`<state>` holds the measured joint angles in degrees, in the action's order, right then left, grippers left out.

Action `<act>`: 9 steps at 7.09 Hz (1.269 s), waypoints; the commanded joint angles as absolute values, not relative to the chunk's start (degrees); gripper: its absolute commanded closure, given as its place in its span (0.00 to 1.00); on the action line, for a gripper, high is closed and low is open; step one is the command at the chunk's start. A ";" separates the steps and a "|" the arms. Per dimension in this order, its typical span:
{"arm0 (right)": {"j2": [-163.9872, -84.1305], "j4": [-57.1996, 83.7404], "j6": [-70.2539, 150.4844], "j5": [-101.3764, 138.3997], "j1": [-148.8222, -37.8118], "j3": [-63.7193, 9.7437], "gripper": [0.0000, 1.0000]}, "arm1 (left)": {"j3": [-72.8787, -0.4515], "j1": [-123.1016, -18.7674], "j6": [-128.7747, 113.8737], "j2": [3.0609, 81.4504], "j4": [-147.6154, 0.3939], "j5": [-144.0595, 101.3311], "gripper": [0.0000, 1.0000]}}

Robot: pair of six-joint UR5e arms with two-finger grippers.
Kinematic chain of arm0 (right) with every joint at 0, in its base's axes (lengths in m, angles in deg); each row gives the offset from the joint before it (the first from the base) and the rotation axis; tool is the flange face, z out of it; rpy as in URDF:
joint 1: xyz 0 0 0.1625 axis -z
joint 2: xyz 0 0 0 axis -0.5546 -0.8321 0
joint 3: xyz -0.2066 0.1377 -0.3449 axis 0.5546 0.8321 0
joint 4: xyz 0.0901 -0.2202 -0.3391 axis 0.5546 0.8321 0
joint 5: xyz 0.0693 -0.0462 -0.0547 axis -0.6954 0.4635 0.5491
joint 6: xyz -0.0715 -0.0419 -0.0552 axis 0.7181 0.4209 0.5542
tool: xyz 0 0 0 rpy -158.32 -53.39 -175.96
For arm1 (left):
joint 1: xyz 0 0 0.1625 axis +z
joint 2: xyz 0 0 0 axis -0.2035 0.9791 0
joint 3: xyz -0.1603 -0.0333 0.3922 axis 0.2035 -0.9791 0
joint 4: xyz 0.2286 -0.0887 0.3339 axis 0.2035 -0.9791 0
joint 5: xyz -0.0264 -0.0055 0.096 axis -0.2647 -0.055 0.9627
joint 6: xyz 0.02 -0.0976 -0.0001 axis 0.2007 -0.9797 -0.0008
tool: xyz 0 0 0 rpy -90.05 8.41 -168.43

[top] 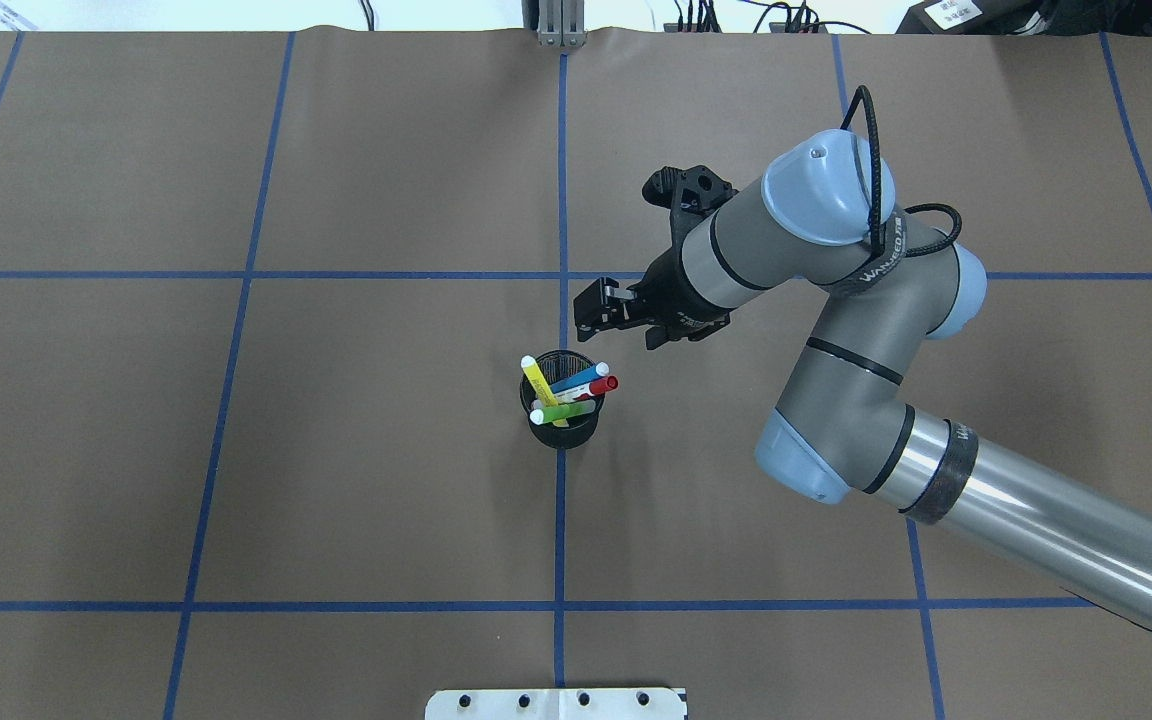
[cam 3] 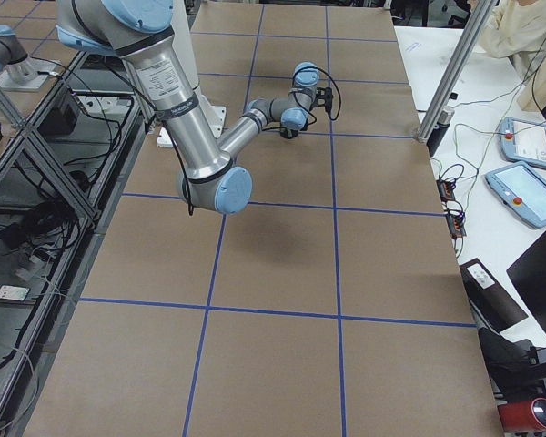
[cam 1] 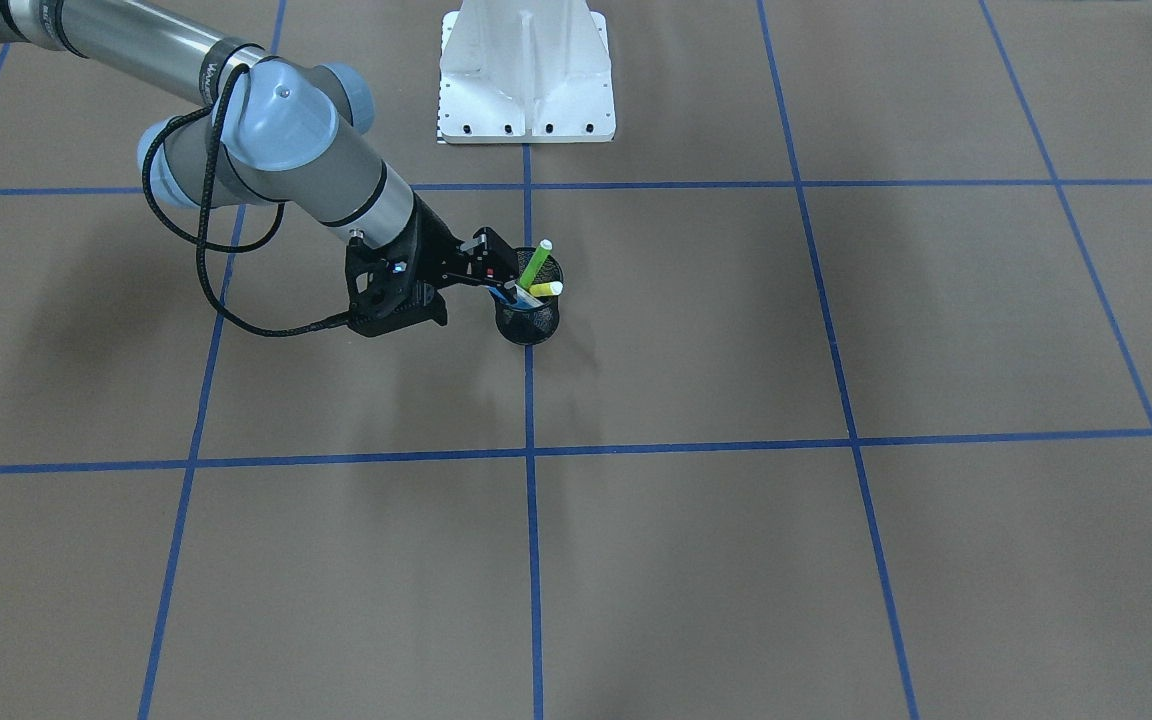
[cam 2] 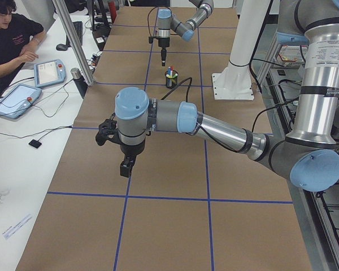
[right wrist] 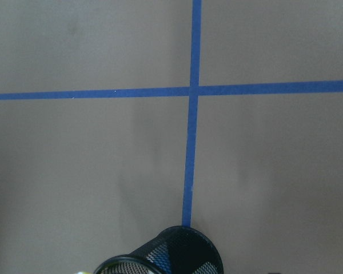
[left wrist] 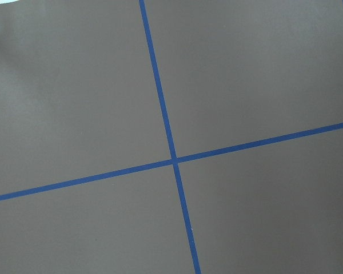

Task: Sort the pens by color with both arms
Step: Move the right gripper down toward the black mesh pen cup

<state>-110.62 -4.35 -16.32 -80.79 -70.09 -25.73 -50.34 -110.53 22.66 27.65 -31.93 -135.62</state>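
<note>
Two arms reach over this desk [top: 236, 450]. Beyond the overhead view's 9 o'clock edge, the left arm [cam 2: 214, 129] shows only from the side camera. The left fingers [cam 2: 126, 167] point down over bare paper, and whether they are open or closed cannot be told. Its wrist camera sees only crossing blue tape lines [left wrist: 165, 114].

Near the desk's centre one black mesh cup [top: 562, 435] stands on a tape line, holding all four pens. One yellow pen [top: 538, 381] leans toward 11 o'clock. One blue pen [top: 579, 379] and one red-capped pen [top: 604, 384] lean toward 2 o'clock, and one green pen [top: 564, 411] lies across the rim.

At 1 o'clock from the cup, near it but apart as seen from above, the right arm [top: 841, 340] holds the right fingers [top: 588, 306] spread, gripping nothing. From the front they cover the cup's side, so the blue and red-capped pens are hard to make out there. The right wrist camera cuts the cup off at its lower edge.

One white base plate [top: 556, 703] sits at 6 o'clock. One person [cam 2: 11, 31] and two tablets [cam 2: 48, 71] are beside the desk.
</note>
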 commanded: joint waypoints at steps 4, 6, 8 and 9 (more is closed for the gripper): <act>-110.50 -4.94 -16.68 -78.96 -67.35 -26.36 0.35 | -50.37 -110.53 22.66 27.67 -31.86 -135.62 0.01; -110.33 -4.94 -16.60 -78.96 -67.35 -26.37 0.41 | -50.37 -110.53 22.66 27.67 -31.86 -135.62 0.01; -110.24 -4.77 -16.33 -78.79 -67.43 -26.10 0.45 | -50.46 -110.53 22.66 27.58 -31.95 -135.62 0.01; -110.06 -4.77 -16.16 -78.70 -67.61 -25.84 0.45 | -50.55 -110.53 22.66 27.58 -31.95 -135.62 0.01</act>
